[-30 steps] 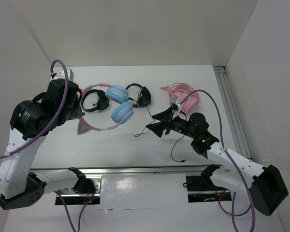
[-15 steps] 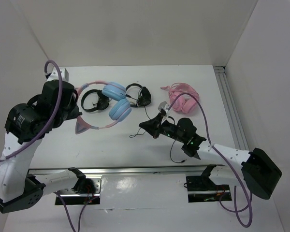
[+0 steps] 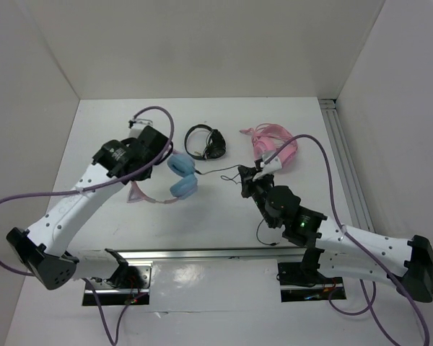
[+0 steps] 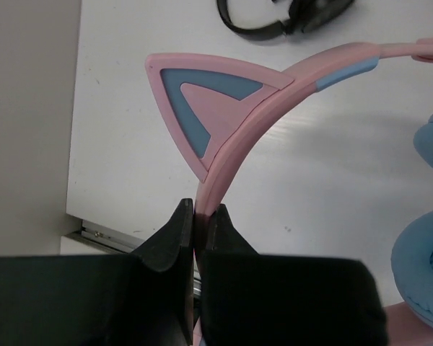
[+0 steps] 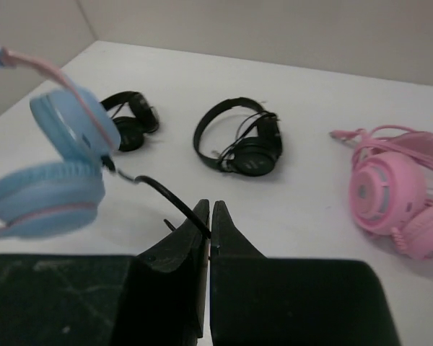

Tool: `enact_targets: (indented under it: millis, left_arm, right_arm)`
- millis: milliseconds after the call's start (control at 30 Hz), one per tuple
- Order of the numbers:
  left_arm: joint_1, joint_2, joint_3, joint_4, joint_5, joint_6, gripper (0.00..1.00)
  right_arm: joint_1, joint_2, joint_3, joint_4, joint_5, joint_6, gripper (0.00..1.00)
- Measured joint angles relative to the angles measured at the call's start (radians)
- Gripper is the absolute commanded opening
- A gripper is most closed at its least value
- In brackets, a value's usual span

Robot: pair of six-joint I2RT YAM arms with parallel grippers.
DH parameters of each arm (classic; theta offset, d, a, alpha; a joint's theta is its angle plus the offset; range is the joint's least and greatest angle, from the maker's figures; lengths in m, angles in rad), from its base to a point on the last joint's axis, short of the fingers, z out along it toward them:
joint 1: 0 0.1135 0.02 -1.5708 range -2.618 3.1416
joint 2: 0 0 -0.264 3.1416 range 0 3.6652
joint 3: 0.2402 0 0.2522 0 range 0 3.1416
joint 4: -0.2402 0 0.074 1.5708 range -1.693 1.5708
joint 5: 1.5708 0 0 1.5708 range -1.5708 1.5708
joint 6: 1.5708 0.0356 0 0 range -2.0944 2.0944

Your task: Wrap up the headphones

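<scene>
Both claws have a hold now: the left claw (image 4: 198, 213) is pinched tight on the pink headband (image 4: 227, 158) of the headphones (image 3: 182, 176), just below a cat ear (image 4: 202, 101), while the right claw (image 5: 209, 209) is closed on the black cable (image 5: 159, 191) a short way out from the blue cups. A second ago the left arm stood reared up at the left side of the table (image 3: 202, 223), and the right claw hovered, fingers apparently spread, over slack cable. Since then the left arm has stretched low across the table, hiding the small black pair (image 5: 130, 122) from the overhead camera, and the headphones have shifted a little toward the right arm. The cable now runs from the cups across to the right claw, its tail trailing toward the near edge. The headphones sit left of centre and seem lifted in the right wrist view, with the larger black pair (image 3: 206, 140) and the pink set (image 3: 274, 148) behind them. No turn of cable is around them yet. With both holds secured, winding looks set to begin.
</scene>
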Motion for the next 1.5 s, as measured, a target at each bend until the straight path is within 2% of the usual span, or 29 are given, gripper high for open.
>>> enact_targets:
  millis: [100,233,400,600,833,1000,1200,1367,1500]
  left_arm:
    - [-0.065,0.005,-0.059,0.070,0.077,0.082,0.00]
    - [-0.141,-0.015,-0.101,0.170,0.303,0.217,0.00]
    - [-0.240,-0.018,-0.102,0.238,0.504,0.320,0.00]
    - [-0.340,-0.005,-0.102,0.269,0.623,0.378,0.00]
    - [-0.343,-0.027,-0.101,0.289,0.711,0.425,0.00]
    - [-0.343,-0.056,-0.101,0.254,0.715,0.462,0.00]
    - [-0.342,-0.073,-0.101,0.233,0.717,0.489,0.00]
    - [-0.338,-0.162,-0.101,0.237,0.730,0.529,0.00]
    - [-0.332,-0.239,-0.101,0.241,0.719,0.542,0.00]
  right_arm:
    - [0.024,0.005,0.083,-0.109,0.092,-0.054,0.00]
    - [0.056,0.005,0.156,-0.185,0.130,-0.123,0.03]
    - [0.076,0.004,0.163,-0.238,0.084,-0.182,0.03]
    - [0.079,0.010,0.163,-0.260,-0.003,-0.227,0.03]
    - [0.083,0.034,0.163,-0.278,-0.103,-0.255,0.00]
    - [0.087,0.080,0.173,-0.283,-0.206,-0.259,0.00]
    - [0.090,0.112,0.178,-0.293,-0.256,-0.262,0.00]
    - [0.062,0.117,0.177,-0.299,-0.344,-0.270,0.00]
    - [0.006,0.130,0.176,-0.286,-0.471,-0.270,0.00]
